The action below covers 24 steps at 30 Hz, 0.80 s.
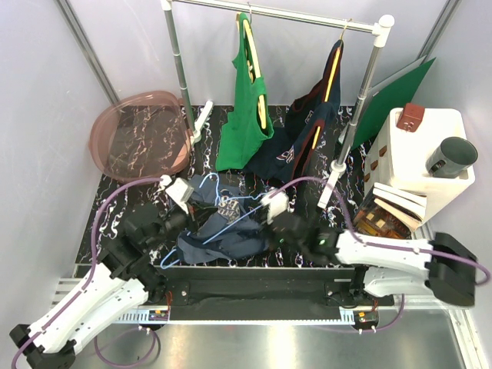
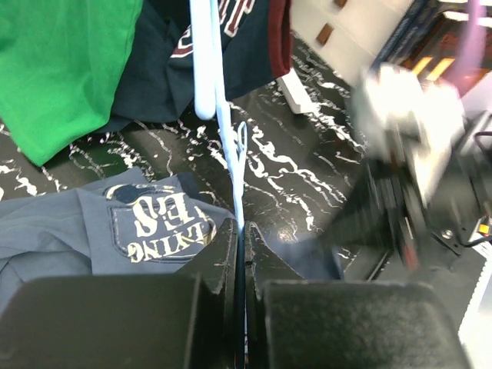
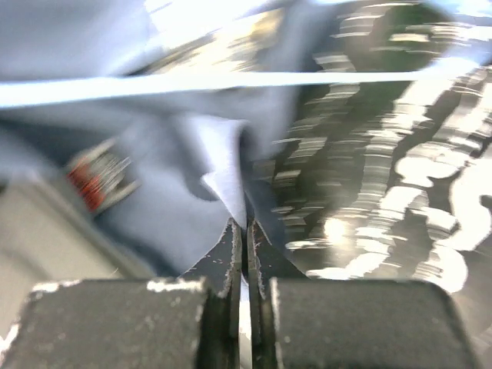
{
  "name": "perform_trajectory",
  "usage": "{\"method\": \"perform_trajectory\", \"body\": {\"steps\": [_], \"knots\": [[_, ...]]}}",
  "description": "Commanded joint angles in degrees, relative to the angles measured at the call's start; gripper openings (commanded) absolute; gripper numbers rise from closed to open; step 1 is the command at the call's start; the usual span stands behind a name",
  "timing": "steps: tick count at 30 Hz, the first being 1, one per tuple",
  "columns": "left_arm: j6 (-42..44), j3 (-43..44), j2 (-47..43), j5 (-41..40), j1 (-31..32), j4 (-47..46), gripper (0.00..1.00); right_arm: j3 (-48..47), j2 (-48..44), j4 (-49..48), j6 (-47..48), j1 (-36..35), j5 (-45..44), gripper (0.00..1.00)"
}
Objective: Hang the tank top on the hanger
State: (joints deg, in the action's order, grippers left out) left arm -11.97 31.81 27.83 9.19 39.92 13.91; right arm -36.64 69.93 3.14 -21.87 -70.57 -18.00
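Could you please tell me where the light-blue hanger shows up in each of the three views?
Top external: hanger lies at centre, across the tank top.
Left wrist: hanger runs from top centre down into the shut left tool.
Right wrist: hanger is a blurred pale bar across the top.
Shared landmark: the tank top.

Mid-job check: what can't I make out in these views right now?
Right wrist: motion blur smears the tank top and hanger; depth of the right fingers' bite unclear.
Top: part of the hanger's frame hidden among fabric folds.
Left wrist: hanger runs off the top edge; right arm blurred.
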Motion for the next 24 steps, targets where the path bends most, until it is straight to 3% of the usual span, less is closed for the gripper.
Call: {"method": "perform_trajectory", "body": {"steps": [1, 10, 24], "knots": [[-0.1, 1.7, -2.7, 5.5, 0.7, -5.2, 0.0, 4.9, -9.0, 4.3, -4.8, 10.6, 0.2, 0.0], [0.2, 0.6, -4.5, 10.0, 1.2, -7.7, 0.0, 4.4, -13.9, 8.1, -8.1, 23.9, 3.3, 0.0], [0.4, 0.0, -6.6, 11.3, 3.0, -8.3, 0.0, -0.4, -15.2, 10.0, -4.3, 32.2, 6.0, 0.0]]}}
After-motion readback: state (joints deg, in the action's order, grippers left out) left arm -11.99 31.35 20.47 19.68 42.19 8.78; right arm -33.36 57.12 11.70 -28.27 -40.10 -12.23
